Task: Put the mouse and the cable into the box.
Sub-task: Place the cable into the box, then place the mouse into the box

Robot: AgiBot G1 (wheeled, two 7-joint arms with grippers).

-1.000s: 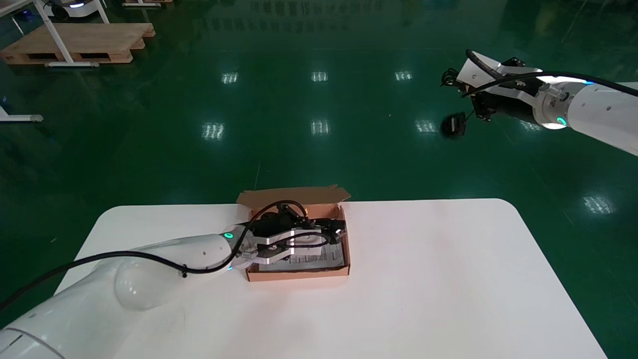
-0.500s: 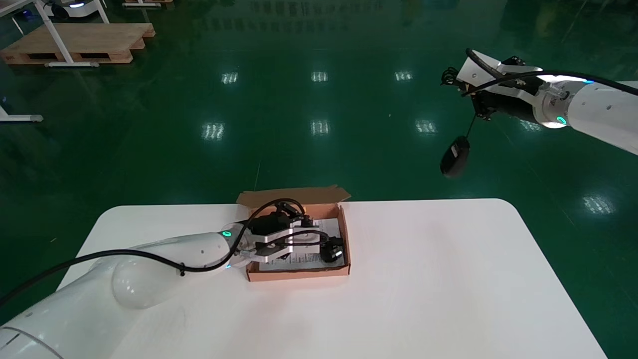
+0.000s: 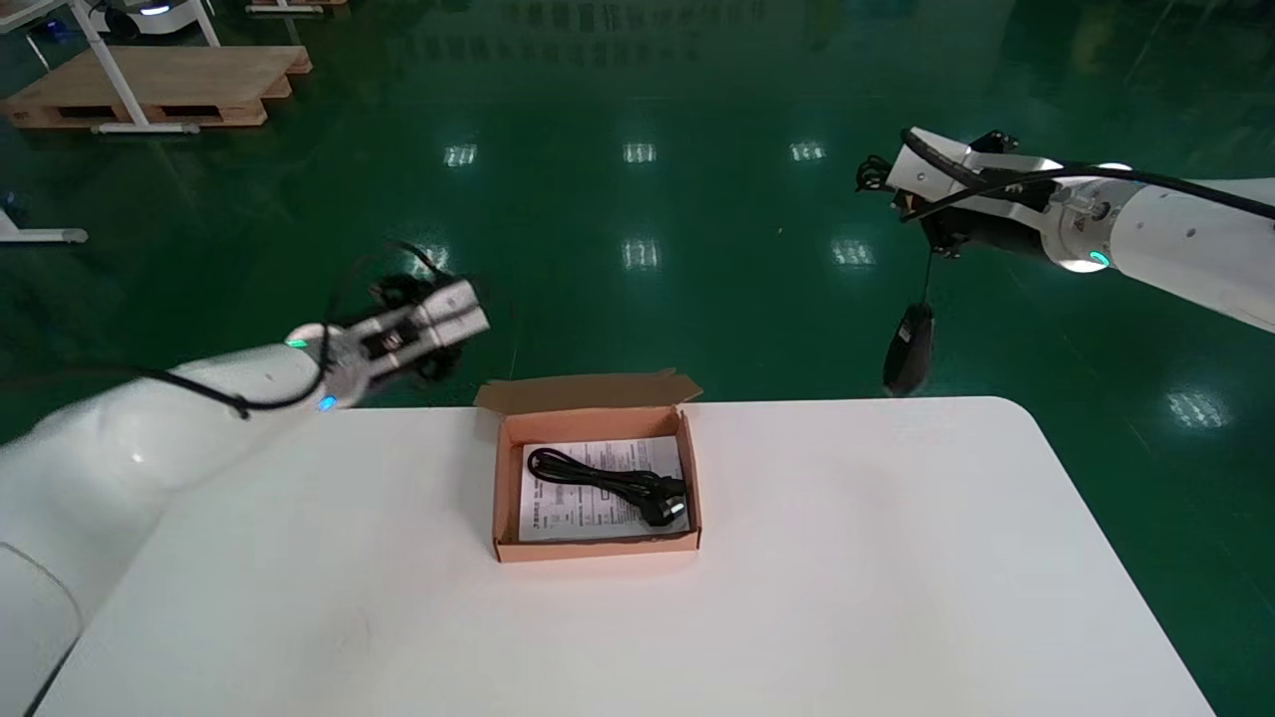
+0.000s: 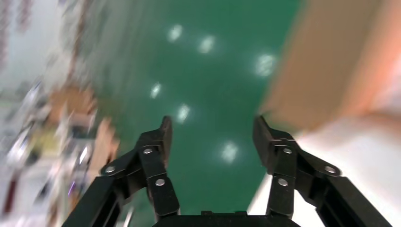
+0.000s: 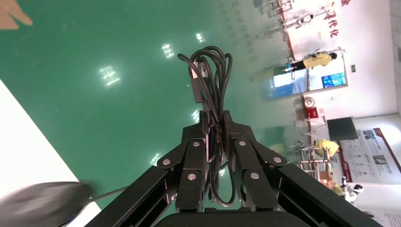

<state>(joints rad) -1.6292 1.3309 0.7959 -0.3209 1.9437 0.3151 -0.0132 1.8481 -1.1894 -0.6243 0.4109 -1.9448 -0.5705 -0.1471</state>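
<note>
The cable (image 3: pixel 608 481) is seen lying inside the box (image 3: pixel 596 546) (on a printed sheet (image 3: pixel 560 513)). The mouse (image 3: pixel 908 351) is hung beyond the box's right corner by its coiled cord (image 5: pixel 213 71), which is pinched in the right pincer (image 5: pixel 216 119). The left pincer (image 4: pixel 213 126) is spread, up and left of the box.
</note>
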